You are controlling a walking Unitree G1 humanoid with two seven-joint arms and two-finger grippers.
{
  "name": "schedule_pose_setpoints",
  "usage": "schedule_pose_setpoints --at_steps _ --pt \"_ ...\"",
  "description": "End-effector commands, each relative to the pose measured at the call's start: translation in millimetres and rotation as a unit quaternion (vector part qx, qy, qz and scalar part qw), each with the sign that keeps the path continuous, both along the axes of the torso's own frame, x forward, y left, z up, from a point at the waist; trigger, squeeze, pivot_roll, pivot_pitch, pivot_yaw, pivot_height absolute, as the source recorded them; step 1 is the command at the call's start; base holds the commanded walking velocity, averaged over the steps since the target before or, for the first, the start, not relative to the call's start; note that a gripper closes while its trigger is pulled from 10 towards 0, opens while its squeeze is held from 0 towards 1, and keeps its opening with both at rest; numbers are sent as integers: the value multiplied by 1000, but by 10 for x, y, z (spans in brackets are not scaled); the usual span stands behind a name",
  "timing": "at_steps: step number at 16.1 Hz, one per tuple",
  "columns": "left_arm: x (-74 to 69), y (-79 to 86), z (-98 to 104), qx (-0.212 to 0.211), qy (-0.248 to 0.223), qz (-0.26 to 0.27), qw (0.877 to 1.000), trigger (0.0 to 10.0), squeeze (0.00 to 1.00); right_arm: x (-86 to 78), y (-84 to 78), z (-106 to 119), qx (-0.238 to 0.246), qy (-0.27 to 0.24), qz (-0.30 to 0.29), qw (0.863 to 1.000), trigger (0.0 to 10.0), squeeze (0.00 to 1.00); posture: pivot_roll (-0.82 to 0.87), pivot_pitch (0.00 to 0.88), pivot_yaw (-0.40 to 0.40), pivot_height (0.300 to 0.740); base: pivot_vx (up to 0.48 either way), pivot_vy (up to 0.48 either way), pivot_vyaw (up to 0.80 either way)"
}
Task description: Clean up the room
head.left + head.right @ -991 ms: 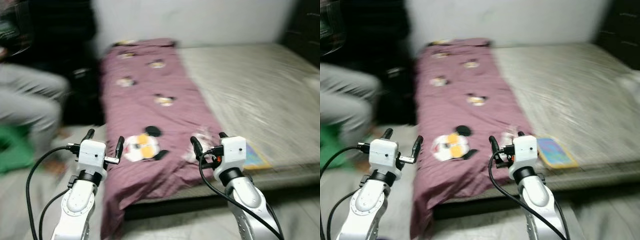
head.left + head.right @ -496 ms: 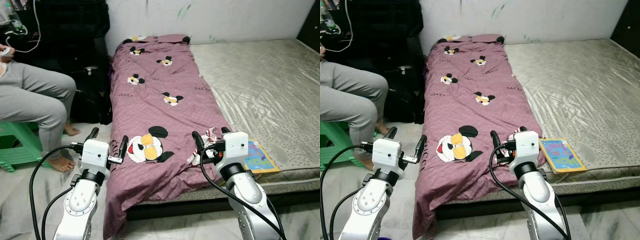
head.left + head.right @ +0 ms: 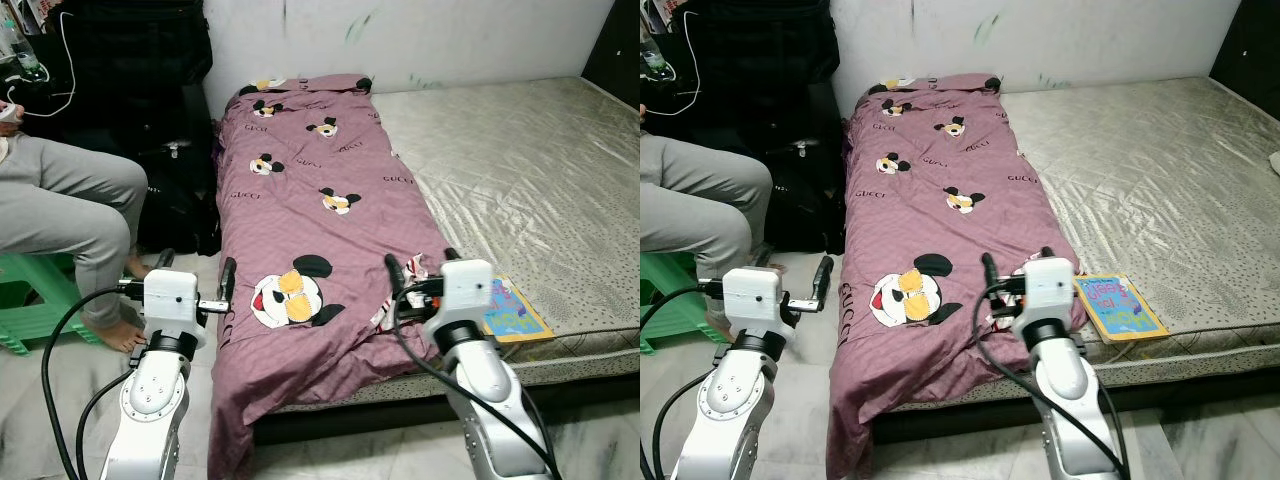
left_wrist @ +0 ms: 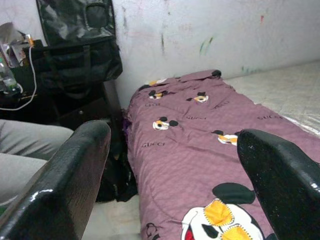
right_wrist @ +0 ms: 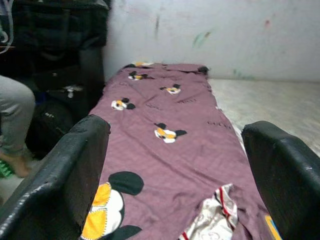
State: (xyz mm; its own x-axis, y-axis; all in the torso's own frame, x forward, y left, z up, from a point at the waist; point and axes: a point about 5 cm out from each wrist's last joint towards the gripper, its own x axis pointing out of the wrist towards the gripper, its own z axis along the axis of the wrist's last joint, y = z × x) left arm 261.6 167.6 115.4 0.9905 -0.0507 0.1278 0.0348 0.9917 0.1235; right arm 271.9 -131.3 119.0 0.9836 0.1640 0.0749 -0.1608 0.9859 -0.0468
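robot's parked at the foot of the bed with both arms raised, left gripper (image 3: 193, 292) off the blanket's left edge over the floor and right gripper (image 3: 420, 276) over its lower right corner, fingers spread wide and holding nothing. the purple blanket (image 3: 310, 220) lies in a long strip down the mattress (image 3: 520, 190), its foot end drooping off, with a colourful book (image 3: 512, 312) just beside the right gripper. my guess is the arms are spaced like that to grab the blanket's two bottom corners, and a person sits on a green stool (image 3: 30, 300) at the left.

Head stereo pair looks fwd & down from above both arms, onto the bed (image 3: 520, 190) w/ purple blanket (image 3: 320, 240) ahead. Each wrist cam sits low, close behind its end effector's fingers, facing along the blanket toward the wall (image 4: 210, 30). All views share blanket & wall.
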Motion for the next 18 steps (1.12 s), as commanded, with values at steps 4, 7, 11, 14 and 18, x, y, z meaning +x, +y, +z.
schedule_pose_setpoints --at_steps 4,7,11,14,18 --pt "6 -38 -14 -12 3 -12 1000 10000 0 79 10 3 -4 -2 3 1000 10000 0 -44 0 33 740 0 0 200" --pt "2 -45 -21 -15 5 -16 1000 10000 0 76 28 -7 -5 -5 3 1000 10000 0 -46 0 32 740 0 0 0" --pt "-4 -54 -35 -16 7 -20 1000 10000 0 74 4 -14 -7 -4 1 1000 10000 0 -48 0 30 740 263 0 0" --pt "-7 -54 -41 -17 9 -21 1000 10000 0 77 3 -11 -9 -6 1 1000 10000 0 -47 0 27 740 274 0 0" --pt "-7 -52 -44 -16 9 -22 1000 10000 0 79 11 -24 -10 -4 3 1000 10000 0 -47 0 27 740 293 0 0"
